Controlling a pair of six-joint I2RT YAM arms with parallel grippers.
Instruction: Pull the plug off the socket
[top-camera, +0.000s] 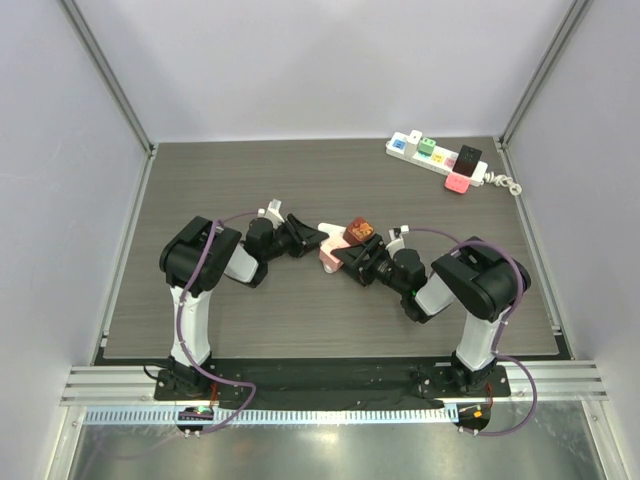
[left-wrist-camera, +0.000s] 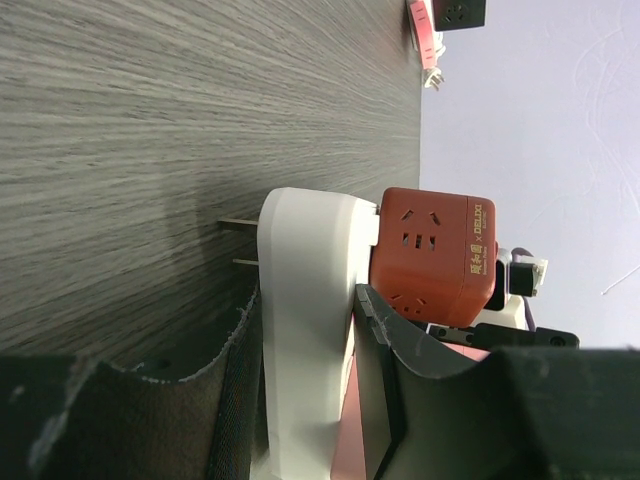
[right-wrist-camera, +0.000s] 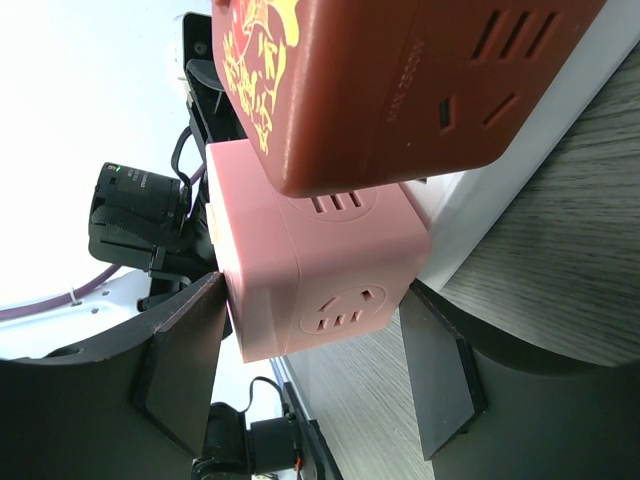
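A white socket block (top-camera: 334, 236) lies mid-table with a red-brown cube plug (top-camera: 362, 230) and a pink cube plug (top-camera: 328, 259) on it. My left gripper (top-camera: 310, 240) is shut on the white block; in the left wrist view its jaws (left-wrist-camera: 305, 385) press both sides of the white body (left-wrist-camera: 305, 270), whose two metal prongs (left-wrist-camera: 240, 222) point away over the table, with the red-brown cube (left-wrist-camera: 430, 260) beyond. My right gripper (top-camera: 352, 262) is closed on the pink cube (right-wrist-camera: 310, 270). Both fingers press its sides. The red-brown cube (right-wrist-camera: 390, 80) is just above.
A white power strip (top-camera: 440, 162) with several coloured cube plugs and a coiled cord lies at the back right corner. Grey walls enclose the dark wooden table (top-camera: 200, 190) on three sides. Both arms meet near the table's middle.
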